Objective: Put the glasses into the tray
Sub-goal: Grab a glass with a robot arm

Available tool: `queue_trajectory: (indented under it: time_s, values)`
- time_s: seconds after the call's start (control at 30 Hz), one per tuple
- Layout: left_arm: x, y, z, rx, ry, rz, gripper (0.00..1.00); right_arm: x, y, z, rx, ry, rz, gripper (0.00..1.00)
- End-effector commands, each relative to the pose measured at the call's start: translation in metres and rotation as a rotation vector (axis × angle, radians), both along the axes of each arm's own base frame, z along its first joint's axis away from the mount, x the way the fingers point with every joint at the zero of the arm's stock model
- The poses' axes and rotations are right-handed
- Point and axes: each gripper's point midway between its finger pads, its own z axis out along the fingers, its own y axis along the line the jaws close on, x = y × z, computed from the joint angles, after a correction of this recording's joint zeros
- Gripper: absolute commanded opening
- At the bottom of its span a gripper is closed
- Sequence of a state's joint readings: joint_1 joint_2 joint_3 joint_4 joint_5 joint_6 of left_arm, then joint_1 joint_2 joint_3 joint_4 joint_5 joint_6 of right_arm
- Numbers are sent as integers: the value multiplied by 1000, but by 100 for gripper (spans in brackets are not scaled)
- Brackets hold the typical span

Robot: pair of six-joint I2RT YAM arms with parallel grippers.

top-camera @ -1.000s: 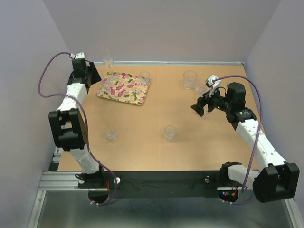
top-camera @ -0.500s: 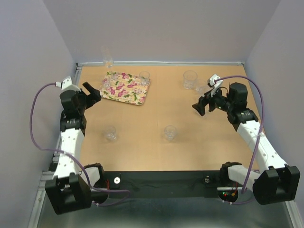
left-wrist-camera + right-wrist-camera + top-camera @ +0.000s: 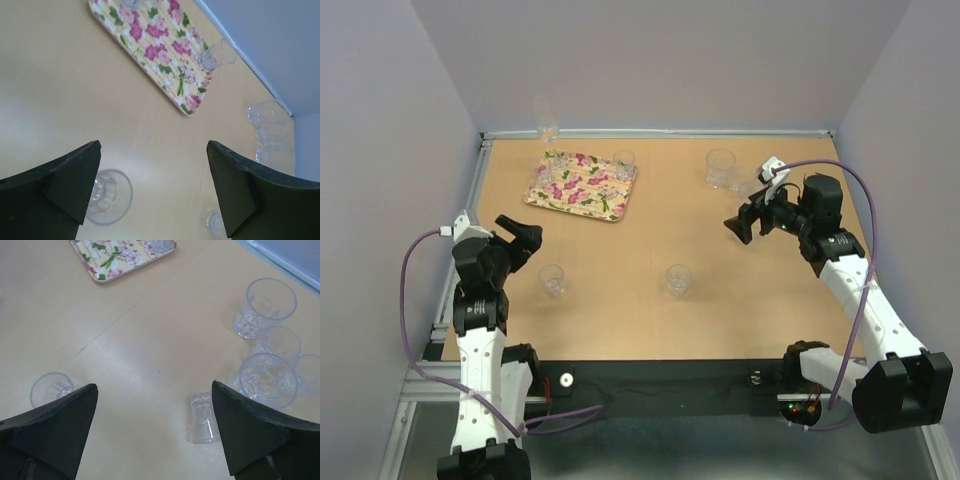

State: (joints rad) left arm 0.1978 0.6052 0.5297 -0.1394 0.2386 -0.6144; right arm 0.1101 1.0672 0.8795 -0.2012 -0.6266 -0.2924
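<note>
At the near edge of the table (image 3: pixel 620 330), 2 arms rise from their bases. The left gripper (image 3: pixel 524 238) hangs over the table's left side with its jaws spread wide, grasping nothing. 1 glass (image 3: pixel 552 280) stands upright on the wood near it, a little nearer the front edge. A 2nd glass (image 3: pixel 678 279) stands upright around the middle of the table, apart from both grippers. The right gripper (image 3: pixel 743 222) hovers over the right side, jaws likewise released and empty, pointing toward the centre. Just beyond it is a cluster (image 3: pixel 265 377) of about 4 upright glasses, packed close together. A toppled glass (image 3: pixel 202 417) lies on its side beside them. Farther back on the left, the tray (image 3: pixel 590 195) lies flat on the table, well apart from both grippers. 2 glasses stand on it: a corner glass (image 3: pixel 623 162) at its far right and an edge glass (image 3: pixel 557 166) at its far left. A last glass (image 3: pixel 546 118) shows beyond the tray, by the back wall.
</note>
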Motion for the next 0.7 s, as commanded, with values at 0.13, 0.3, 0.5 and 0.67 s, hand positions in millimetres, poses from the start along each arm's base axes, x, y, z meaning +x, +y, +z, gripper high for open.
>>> queue_trajectory:
  time_s: [0.13, 0.3, 0.5, 0.67]
  values:
    - [-17, -5, -24, -109, 147, 40, 99, 0, -1, 4, 7, -43, 9, 100]
    - [-24, -7, -36, -157, 206, 67, 99, 0, -1, 4, 5, -43, 8, 100]
    - [-36, -3, -63, -159, 354, 102, 99, 1, -3, 8, 3, -55, -3, 100]
    - [-43, 2, -79, -155, 455, 140, 98, 0, -3, 9, 5, -59, -2, 100]
